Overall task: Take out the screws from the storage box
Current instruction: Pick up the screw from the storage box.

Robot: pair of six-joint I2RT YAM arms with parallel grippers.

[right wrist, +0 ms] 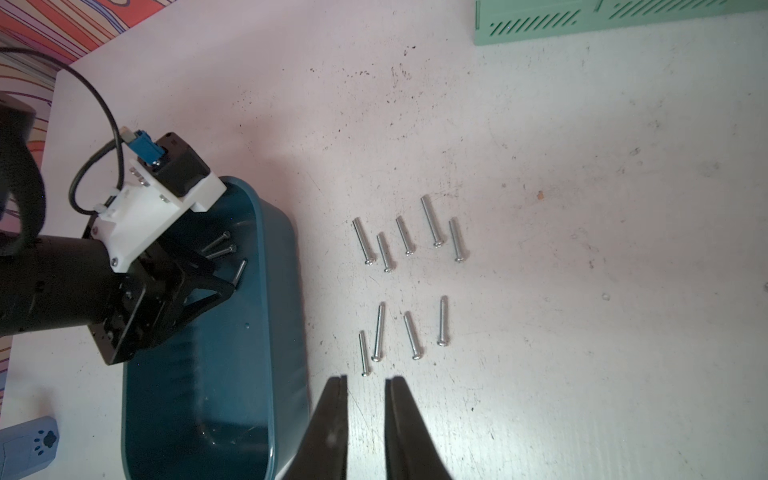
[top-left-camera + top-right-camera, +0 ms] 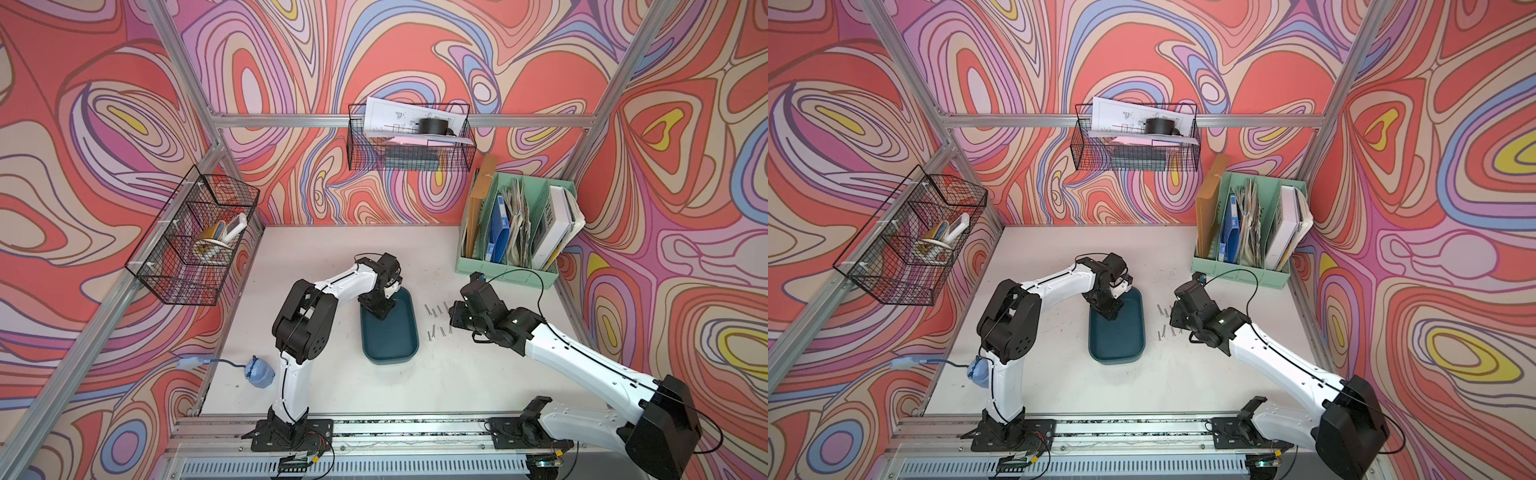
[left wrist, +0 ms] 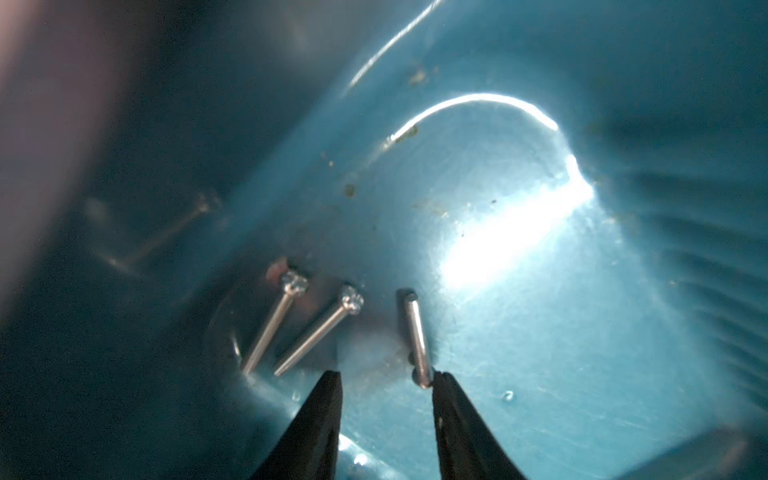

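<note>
The dark teal storage box (image 2: 395, 338) (image 2: 1119, 338) lies mid-table. My left gripper (image 3: 387, 376) (image 2: 380, 309) reaches down into its far end, open. Three screws lie on the box floor (image 3: 540, 332) just ahead of the tips: two with heads (image 3: 274, 324) (image 3: 318, 334), and a third (image 3: 417, 336) whose end touches one fingertip (image 3: 444, 386). Nothing lies between the jaws. Several screws (image 1: 409, 237) (image 2: 436, 320) lie in two rows on the white table right of the box. My right gripper (image 1: 368, 379) hovers near them, narrowly open and holding nothing.
A mint-green file organiser (image 2: 515, 232) full of folders stands at the back right. Black wire baskets hang on the left wall (image 2: 195, 241) and the back wall (image 2: 409, 137). A small blue object (image 2: 259, 372) with a cable lies by the left arm's base.
</note>
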